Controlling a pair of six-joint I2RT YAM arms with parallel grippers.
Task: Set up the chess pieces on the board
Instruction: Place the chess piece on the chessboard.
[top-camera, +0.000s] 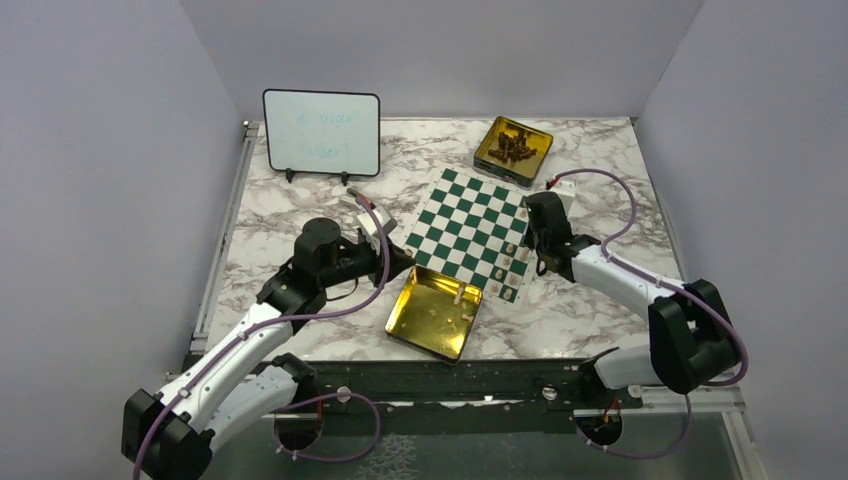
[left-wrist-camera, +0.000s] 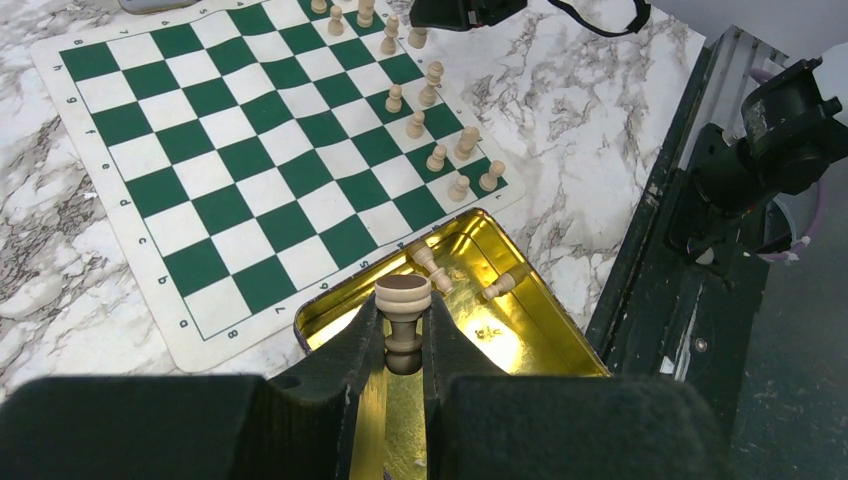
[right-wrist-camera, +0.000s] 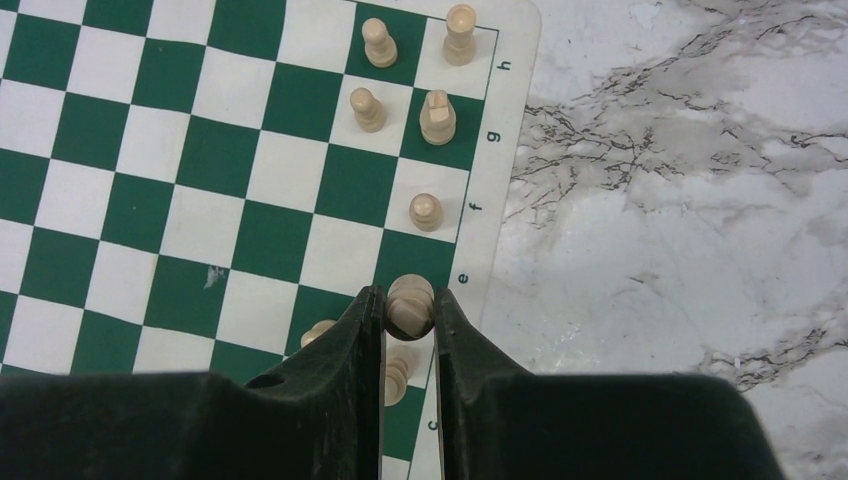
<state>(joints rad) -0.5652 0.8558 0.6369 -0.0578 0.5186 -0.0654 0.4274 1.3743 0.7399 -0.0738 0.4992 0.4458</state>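
Marble tabletop (top-camera: 600, 160), green-white checked board (top-camera: 470, 225): left gripper (left-wrist-camera: 404, 340) clamps flat-topped cream piece (left-wrist-camera: 402, 298) over gold tin (left-wrist-camera: 535, 335); right gripper (right-wrist-camera: 410, 310) clamps round-headed cream piece (right-wrist-camera: 411, 304).

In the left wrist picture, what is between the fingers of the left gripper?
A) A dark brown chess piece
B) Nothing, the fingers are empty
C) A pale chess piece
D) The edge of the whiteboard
C: the left gripper is shut on a pale chess piece with a flat round top. The open gold tin shows just behind it, next to the board.
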